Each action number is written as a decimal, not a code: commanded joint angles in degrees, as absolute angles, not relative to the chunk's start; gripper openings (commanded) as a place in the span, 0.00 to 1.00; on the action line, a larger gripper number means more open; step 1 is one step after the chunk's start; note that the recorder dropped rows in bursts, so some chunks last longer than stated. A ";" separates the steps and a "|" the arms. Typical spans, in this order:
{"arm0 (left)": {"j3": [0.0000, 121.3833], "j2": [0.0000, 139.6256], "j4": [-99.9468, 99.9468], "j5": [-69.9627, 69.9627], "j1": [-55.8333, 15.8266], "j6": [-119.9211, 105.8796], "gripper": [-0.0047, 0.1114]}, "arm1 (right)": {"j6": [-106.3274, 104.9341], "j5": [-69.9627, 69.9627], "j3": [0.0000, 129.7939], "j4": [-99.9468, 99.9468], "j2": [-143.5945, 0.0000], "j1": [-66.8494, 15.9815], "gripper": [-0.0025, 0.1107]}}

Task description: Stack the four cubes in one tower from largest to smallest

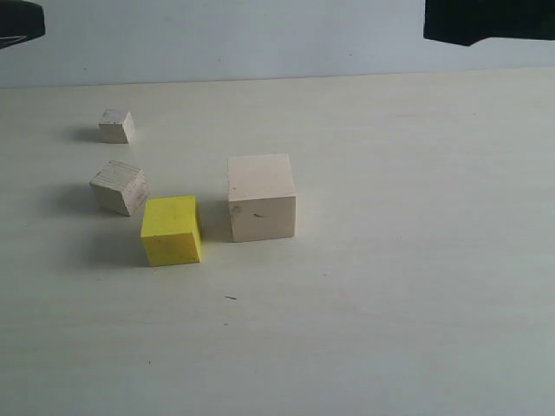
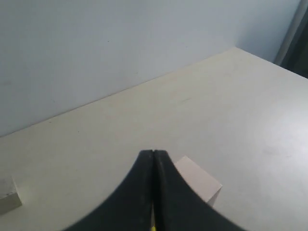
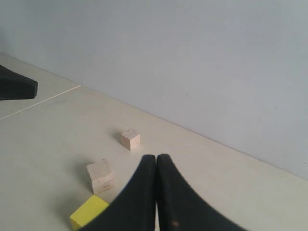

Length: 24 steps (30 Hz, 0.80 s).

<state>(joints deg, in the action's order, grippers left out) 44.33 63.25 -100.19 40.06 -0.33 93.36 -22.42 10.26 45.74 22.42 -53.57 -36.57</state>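
**Four cubes lying singly on the table, both hands closed**

The large pale wood cube is seen near the middle of the pale table, with the bright yellow cube just beside it on the left across a narrow gap. The smaller grainy grey-tan wood cube is turned at an angle by the yellow cube's far corner (contact cannot be told). The tiny pale wood cube is set apart, nearer the far table edge where the grey wall begins. No cube is stacked. Wide bare table is left to the right and front of the group. The left hand and the right hand are held above the table, each with its fingers pressed together.
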 commanded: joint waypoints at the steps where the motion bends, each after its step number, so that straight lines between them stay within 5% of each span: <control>1: 44.64 63.39 -93.64 28.91 -0.63 99.14 0.04 | -20.78 10.57 45.53 22.34 -53.39 -36.70 0.02; 9: 44.64 63.39 -79.79 13.92 -0.63 121.71 0.04 | -19.97 13.65 45.53 22.34 -53.39 -36.70 0.02; 24: 45.24 62.94 -63.55 22.72 -0.63 101.17 0.04 | -19.97 15.26 45.53 22.34 -53.39 -36.70 0.02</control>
